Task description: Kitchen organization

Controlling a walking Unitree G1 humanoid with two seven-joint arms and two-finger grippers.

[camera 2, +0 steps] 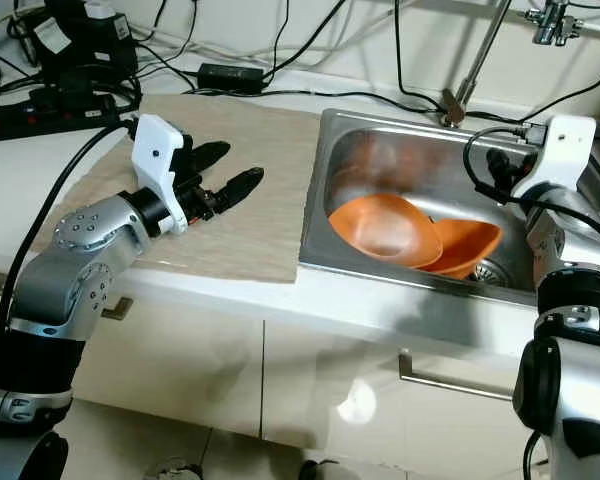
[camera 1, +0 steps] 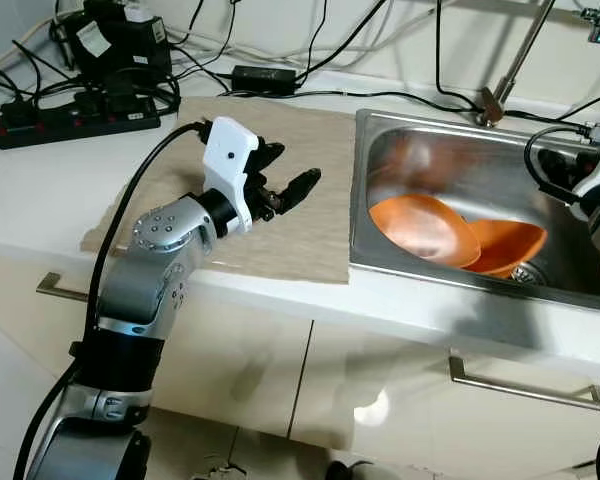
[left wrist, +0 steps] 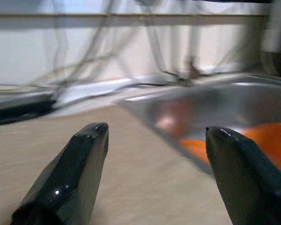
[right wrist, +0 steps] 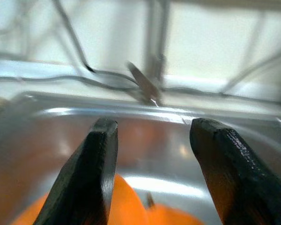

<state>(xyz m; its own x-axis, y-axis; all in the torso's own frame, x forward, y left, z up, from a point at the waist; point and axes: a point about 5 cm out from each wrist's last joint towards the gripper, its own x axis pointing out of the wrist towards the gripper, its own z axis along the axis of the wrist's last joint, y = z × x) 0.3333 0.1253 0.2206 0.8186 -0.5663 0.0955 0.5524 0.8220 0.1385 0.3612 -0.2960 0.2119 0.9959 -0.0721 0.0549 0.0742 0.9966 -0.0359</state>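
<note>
White countertop [camera 1: 40, 190] runs along the wall ahead of you, with a beige mat [camera 1: 300, 200] spread on it and a stainless sink [camera 1: 460, 150] set in just to the mat's right; behind the mat lie a black power strip [camera 1: 75, 120], a power adapter [camera 1: 265, 78] and a tangle of cables. Your left gripper [camera 1: 285, 180] hovers over the mat with its two black fingers spread wide and nothing between them, pointing toward the sink; two orange bowls [camera 1: 425, 228] lie tilted in the sink basin, overlapping, the left one resting partly on the right one [camera 2: 470, 245], well to the right of that gripper and apart from it. Your right gripper [right wrist: 152, 164] is held at the sink's right side, fingers likewise parted and empty, aimed across the basin with the bowls below and beyond its tips. A faucet pipe [camera 2: 480, 50] rises from the sink's back rim; white cabinet fronts with metal handles [camera 2: 450, 380] sit below the counter.
</note>
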